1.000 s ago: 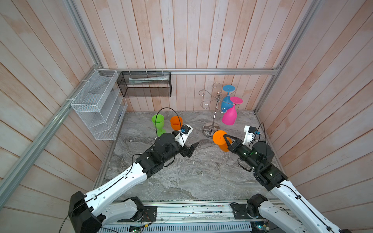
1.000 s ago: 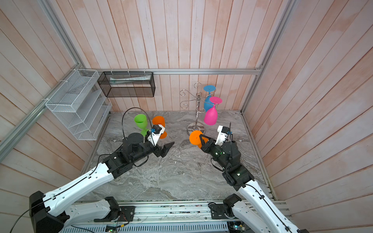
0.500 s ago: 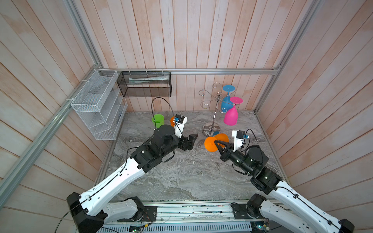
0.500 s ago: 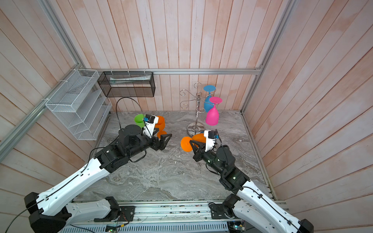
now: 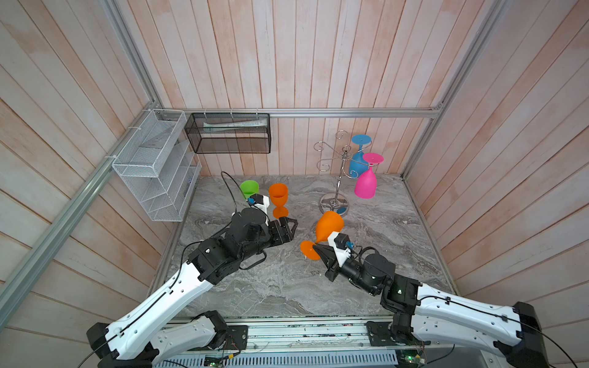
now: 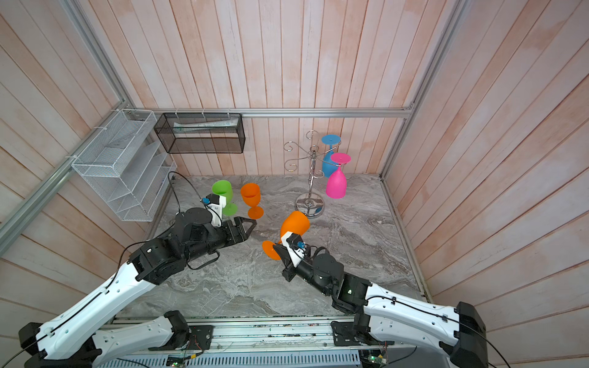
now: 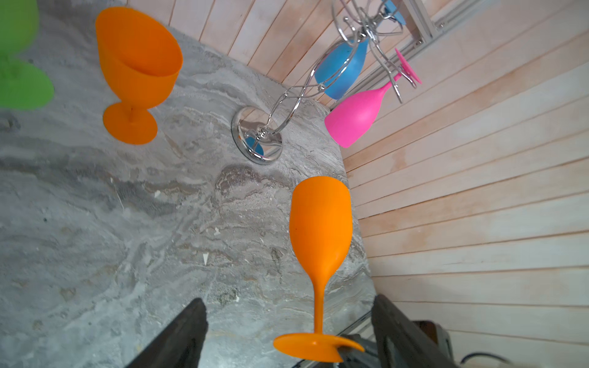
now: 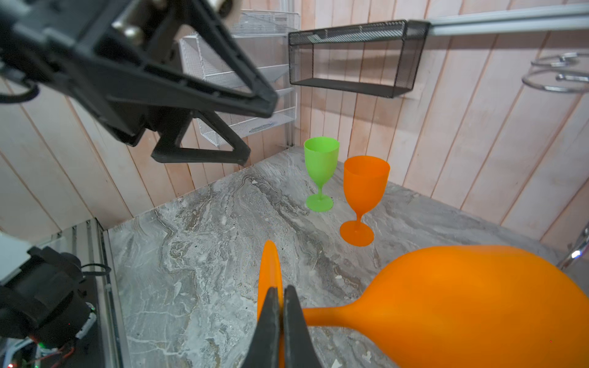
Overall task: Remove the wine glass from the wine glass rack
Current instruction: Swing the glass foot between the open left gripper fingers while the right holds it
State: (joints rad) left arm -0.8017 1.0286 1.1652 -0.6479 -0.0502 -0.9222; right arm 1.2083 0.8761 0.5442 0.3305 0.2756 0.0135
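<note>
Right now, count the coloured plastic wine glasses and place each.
5. Green glass and short orange goblet stand on the table; tall orange glass in the right gripper; blue glass and pink glass hang inverted on the chrome rack.

The right pincer [image 8: 282, 291] is pinching the foot of a sideways orange wine glass [image 8: 478, 302] over the desk [image 8: 207, 255]; a green goblet [image 8: 321, 165] and an orange goblet [image 8: 365, 188] are standing beyond.

I work in a mock-up laboratory cell: plank walls [image 5: 287, 63] framed by aluminium rails [image 5: 350, 112], a marble-print tabletop [image 5: 271, 286], and a mounting rail [image 5: 302, 333] along its front.
</note>
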